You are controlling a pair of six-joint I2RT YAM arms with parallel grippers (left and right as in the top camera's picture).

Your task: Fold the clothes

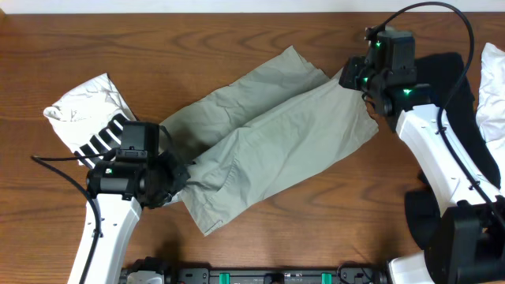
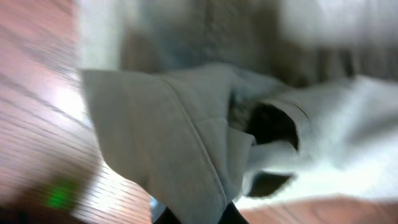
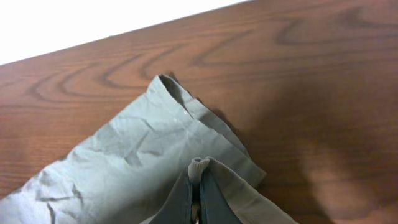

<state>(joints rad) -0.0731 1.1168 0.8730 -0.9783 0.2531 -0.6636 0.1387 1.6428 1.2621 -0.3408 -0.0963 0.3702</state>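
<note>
Currently: right hand [image 3: 198,196], fingers pressed together on a raised pinch of hem at the far-right end of the grey-green shorts [image 1: 268,142]. Left hand [image 2: 194,215], closed on bunched fabric at the shorts' near-left end; the view is blurred, so depth of grip is uncertain. Shorts lie diagonally on the worktop [image 1: 237,31], creased, legs overlapping. White garment [image 1: 83,106] left of the shorts, touching or just beside; cannot tell which. Risk: both pinches look thin, so a lift could pull cloth free. Uneven pulling would skew the fold, and the left end could drag the white garment.
</note>
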